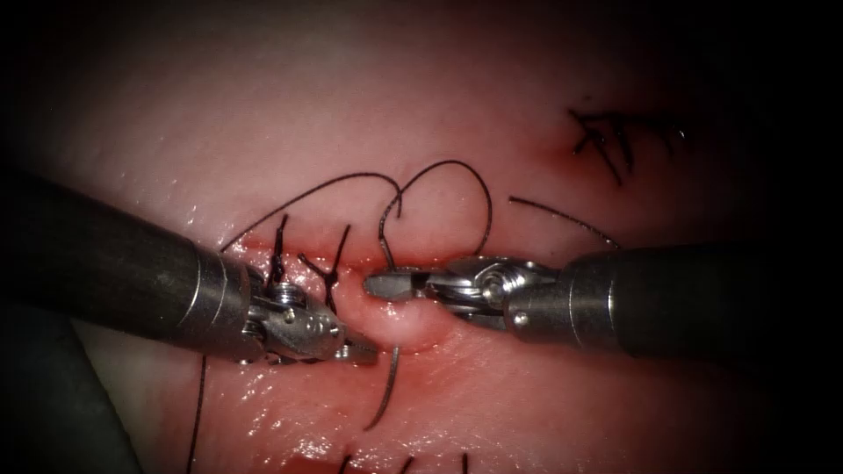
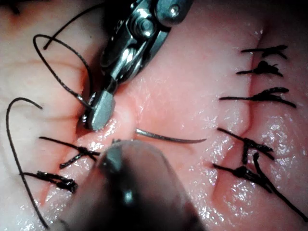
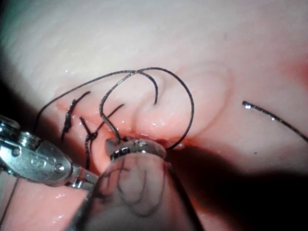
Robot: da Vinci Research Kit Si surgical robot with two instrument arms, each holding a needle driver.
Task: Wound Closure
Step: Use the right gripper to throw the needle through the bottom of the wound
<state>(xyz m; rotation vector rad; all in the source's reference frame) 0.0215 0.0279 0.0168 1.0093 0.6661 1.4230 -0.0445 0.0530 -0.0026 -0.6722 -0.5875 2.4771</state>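
Needle (image 1: 386,395) through tissue (image 1: 413,329); both pincers closed

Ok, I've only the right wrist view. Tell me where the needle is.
Observer: The needle sticks out of the tissue below the cut in the endoscope view; its rear shows just above the right gripper's tips.
Operator: Give me the left gripper's position.
Observer: The left gripper sits beside that exit spot; whether they touch, I cannot tell.
Operator: Report other stitches.
Observer: The left wrist view shows five stitches along a second cut.
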